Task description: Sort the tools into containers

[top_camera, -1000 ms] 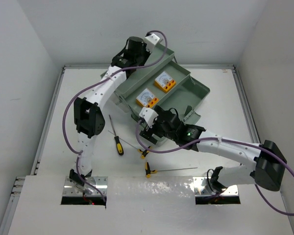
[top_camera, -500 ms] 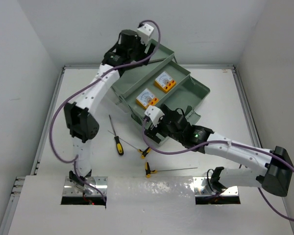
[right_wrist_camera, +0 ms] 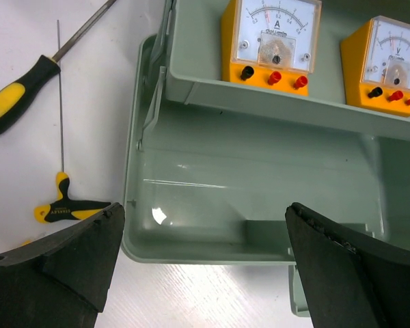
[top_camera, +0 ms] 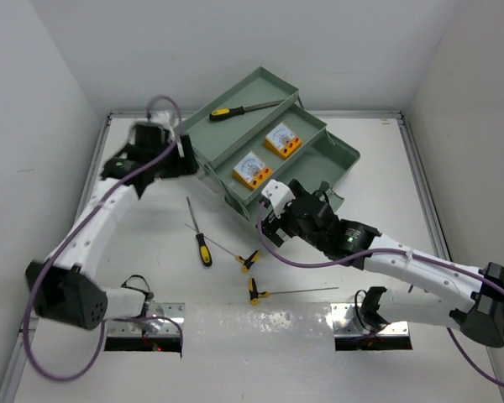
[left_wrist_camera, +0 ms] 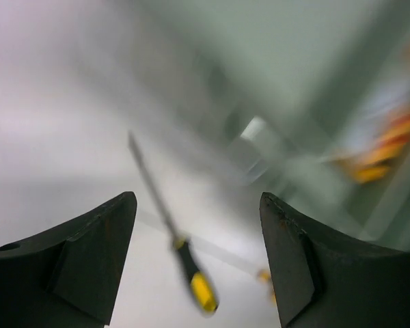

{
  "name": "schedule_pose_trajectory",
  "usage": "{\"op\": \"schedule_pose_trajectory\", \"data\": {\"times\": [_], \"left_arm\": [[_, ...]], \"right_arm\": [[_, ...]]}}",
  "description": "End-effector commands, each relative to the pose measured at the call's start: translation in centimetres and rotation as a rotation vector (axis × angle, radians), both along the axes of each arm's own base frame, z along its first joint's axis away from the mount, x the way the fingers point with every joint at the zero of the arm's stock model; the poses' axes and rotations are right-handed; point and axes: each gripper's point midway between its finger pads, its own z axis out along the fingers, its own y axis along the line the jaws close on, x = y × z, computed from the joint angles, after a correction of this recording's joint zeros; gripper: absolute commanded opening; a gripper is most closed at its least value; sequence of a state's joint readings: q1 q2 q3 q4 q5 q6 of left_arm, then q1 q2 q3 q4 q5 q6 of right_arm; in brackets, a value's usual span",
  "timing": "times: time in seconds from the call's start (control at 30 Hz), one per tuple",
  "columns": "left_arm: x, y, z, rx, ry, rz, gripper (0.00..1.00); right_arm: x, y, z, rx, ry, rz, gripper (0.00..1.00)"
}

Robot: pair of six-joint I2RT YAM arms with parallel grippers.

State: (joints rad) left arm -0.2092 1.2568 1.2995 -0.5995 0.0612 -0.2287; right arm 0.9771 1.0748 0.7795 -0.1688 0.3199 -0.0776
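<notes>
The green toolbox [top_camera: 336, 155] stands open with its trays stepped. A yellow-black screwdriver [top_camera: 235, 110] lies in the top tray, and two orange meters [top_camera: 281, 138] [top_camera: 252, 168] sit in the middle one. My left gripper [top_camera: 189, 155] hangs open and empty just left of the toolbox; its blurred wrist view shows the left gripper [left_wrist_camera: 198, 198] above a screwdriver [left_wrist_camera: 191, 273] on the table. My right gripper [top_camera: 269, 220] [right_wrist_camera: 203, 208] is open over the near end of the bare lowest tray [right_wrist_camera: 260, 171], below the meters [right_wrist_camera: 273, 41] [right_wrist_camera: 389, 65].
On the white table lie a screwdriver [top_camera: 199, 235] [right_wrist_camera: 14, 99] and two thin T-handle keys [top_camera: 249, 260] [top_camera: 254, 290], in front of the toolbox. One key [right_wrist_camera: 65, 208] lies just left of the lowest tray. Raised rails border the table left and right.
My left gripper opened over the top tray, left the screwdriver there, and swung left and down beside the toolbox. My right arm shifted slightly right, jaws still open.
</notes>
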Motion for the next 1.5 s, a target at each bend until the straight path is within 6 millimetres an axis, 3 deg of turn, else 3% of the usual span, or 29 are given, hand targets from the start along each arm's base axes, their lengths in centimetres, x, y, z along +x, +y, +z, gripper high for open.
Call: {"op": "schedule_pose_trajectory", "data": {"times": [0.0,0.1,0.17,0.27,0.5,0.57,0.6,0.67,0.73,1.0,1.03,1.13,1.3,1.47], "left_arm": [[-5.2,0.0,-11.7,0.053,0.397,0.048,0.7],[-7.3,-0.7,-15.2,0.096,0.467,0.016,0.72],[-8.6,0.0,-17.8,0.131,0.511,0.036,0.72],[-9.4,0.1,-20.1,0.137,0.535,0.046,0.74],[-10.4,-2.9,-22.2,0.11,0.557,-0.049,0.77],[-10.6,-2.9,-22.9,0.123,0.568,-0.044,0.76],[-10.7,-2.6,-23.4,0.136,0.572,-0.036,0.74],[-11.2,-2.0,-24.5,0.162,0.592,-0.018,0.57],[-11.6,-1.9,-25.4,0.161,0.615,-0.011,0.49],[-12.1,-1.8,-26.9,0.166,0.65,-0.012,0.5],[-12.2,-1.8,-27.1,0.17,0.655,-0.012,0.39],[-11.7,-1.4,-27.7,0.196,0.661,0.009,0.2],[-11.5,-0.9,-28.0,0.202,0.683,0.032,0.0],[-11.0,-0.6,-27.1,0.194,0.684,0.058,0.0]], "right_arm": [[0.3,0.1,0.3,0.028,0.0,-0.024,0.99],[0.3,-0.4,-0.1,0.01,0.002,-0.042,0.99],[0.4,-0.7,-0.2,0.006,-0.006,-0.053,0.99],[0.5,-0.9,-0.4,0.002,-0.013,-0.06,0.99],[0.6,-1.0,-1.3,-0.038,0.001,-0.061,0.99],[0.6,-1.0,-1.5,-0.048,0.004,-0.061,0.99],[0.7,-0.9,-1.5,-0.051,0.004,-0.062,0.99],[0.7,-0.9,-1.5,-0.055,0.003,-0.057,0.99],[0.7,-1.0,-1.5,-0.058,0.003,-0.058,0.99],[0.6,-1.5,-2.1,-0.088,0.003,-0.065,0.99],[0.6,-1.5,-2.1,-0.084,0.0,-0.066,0.99],[0.5,-1.7,-2.3,-0.087,0.0,-0.065,0.99],[0.4,-2.0,-2.3,-0.096,-0.003,-0.064,0.99],[0.3,-2.3,-2.2,-0.082,-0.015,-0.066,0.99]]}}
